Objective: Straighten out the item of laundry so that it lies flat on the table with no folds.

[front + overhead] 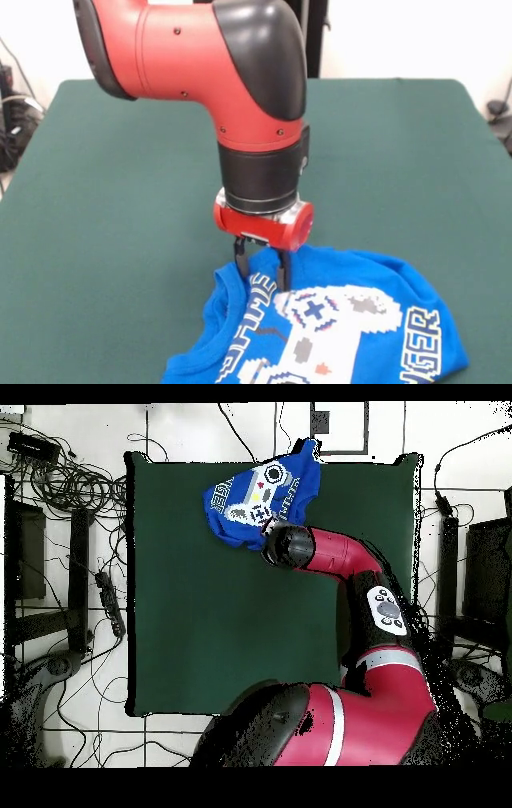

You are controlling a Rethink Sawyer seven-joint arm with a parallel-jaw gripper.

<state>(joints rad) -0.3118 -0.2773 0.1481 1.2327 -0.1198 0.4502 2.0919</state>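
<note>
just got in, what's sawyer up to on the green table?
The red and black Sawyer arm has its pincer down on the far edge of a small bright blue T-shirt with a white game controller print. The pincer is almost fully open at the fabric. The shirt lies bunched and folded near one edge of the dark green felt table, not yet flat.
</note>
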